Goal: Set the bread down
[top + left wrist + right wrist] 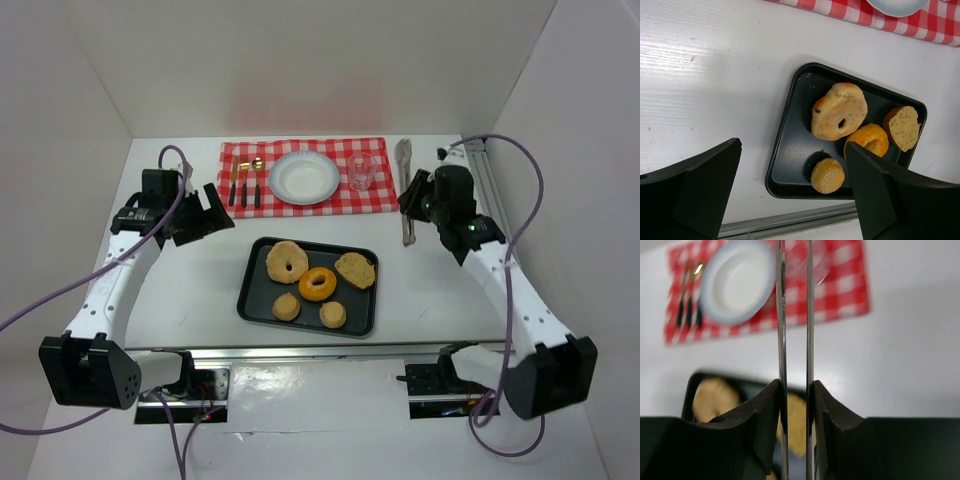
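The bread (pixel 312 278), five golden-brown pieces including a pale ring (pixel 275 262) and an orange doughnut (pixel 305 286), lies on a black tray (pixel 255 296) at near centre, a white plate (pixel 304 178) on checked cloth (pixel 385 196) beyond it, left gripper (pixel 210 213) spread empty at left, right gripper (pixel 410 205) clenched on metal tongs (pixel 404 160) at right.

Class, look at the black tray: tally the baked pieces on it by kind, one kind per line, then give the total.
Pale large ring: 1
Orange glazed doughnut: 1
Small round buns: 2
Oval flat roll: 1
Total: 5
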Controlling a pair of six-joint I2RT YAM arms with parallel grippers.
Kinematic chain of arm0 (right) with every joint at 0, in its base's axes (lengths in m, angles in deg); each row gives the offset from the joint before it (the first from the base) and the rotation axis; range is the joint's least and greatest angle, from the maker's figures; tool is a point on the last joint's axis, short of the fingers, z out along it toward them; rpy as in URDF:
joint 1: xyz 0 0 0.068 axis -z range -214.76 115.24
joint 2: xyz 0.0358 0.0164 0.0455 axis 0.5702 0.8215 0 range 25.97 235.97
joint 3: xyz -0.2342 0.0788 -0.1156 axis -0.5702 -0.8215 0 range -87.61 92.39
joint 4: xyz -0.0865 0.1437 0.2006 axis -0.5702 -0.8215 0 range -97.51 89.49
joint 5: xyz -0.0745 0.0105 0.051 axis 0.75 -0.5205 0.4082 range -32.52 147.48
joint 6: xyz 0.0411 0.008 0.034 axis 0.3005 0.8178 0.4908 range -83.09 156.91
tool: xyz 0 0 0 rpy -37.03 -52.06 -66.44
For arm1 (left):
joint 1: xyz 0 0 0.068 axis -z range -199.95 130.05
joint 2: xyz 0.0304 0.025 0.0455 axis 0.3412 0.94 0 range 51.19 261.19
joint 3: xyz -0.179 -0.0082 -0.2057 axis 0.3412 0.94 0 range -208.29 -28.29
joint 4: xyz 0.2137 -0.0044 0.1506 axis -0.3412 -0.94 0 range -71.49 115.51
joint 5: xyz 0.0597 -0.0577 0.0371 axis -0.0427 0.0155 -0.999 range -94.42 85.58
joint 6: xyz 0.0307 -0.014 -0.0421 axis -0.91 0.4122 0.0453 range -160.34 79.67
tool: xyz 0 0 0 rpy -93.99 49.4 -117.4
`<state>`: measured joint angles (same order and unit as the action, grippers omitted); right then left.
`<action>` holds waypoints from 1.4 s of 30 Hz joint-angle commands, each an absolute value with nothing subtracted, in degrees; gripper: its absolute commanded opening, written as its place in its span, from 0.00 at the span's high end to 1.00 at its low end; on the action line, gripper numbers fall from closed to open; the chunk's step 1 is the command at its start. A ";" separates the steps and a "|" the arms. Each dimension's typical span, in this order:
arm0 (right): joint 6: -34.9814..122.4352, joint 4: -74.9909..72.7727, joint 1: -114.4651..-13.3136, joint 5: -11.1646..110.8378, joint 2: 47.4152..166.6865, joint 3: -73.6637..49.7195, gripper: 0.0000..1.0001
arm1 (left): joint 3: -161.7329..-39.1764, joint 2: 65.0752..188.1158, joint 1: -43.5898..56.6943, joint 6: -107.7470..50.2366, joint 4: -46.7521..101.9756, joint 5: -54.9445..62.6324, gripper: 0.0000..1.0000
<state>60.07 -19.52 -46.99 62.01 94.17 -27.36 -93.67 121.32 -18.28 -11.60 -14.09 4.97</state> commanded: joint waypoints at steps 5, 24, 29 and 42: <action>61.35 -36.19 -63.90 42.98 86.53 -32.67 0.54 | -95.87 119.83 -18.54 -11.77 -13.60 6.13 0.01; 65.30 -51.74 -75.19 52.55 91.36 -24.59 0.47 | -94.73 117.55 -18.54 -11.77 -14.13 6.13 0.01; 70.48 -51.76 -75.71 51.41 90.22 -27.13 0.45 | -94.20 117.55 -18.54 -11.77 -14.13 5.61 0.01; 76.11 -48.24 -77.48 50.45 89.08 -31.09 0.45 | -93.68 118.07 -18.54 -11.77 -14.13 5.60 0.01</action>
<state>74.89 -49.40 -76.96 50.56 89.34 -30.64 -93.65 118.89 -18.28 -11.60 -14.41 5.12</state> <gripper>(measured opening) 0.551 0.985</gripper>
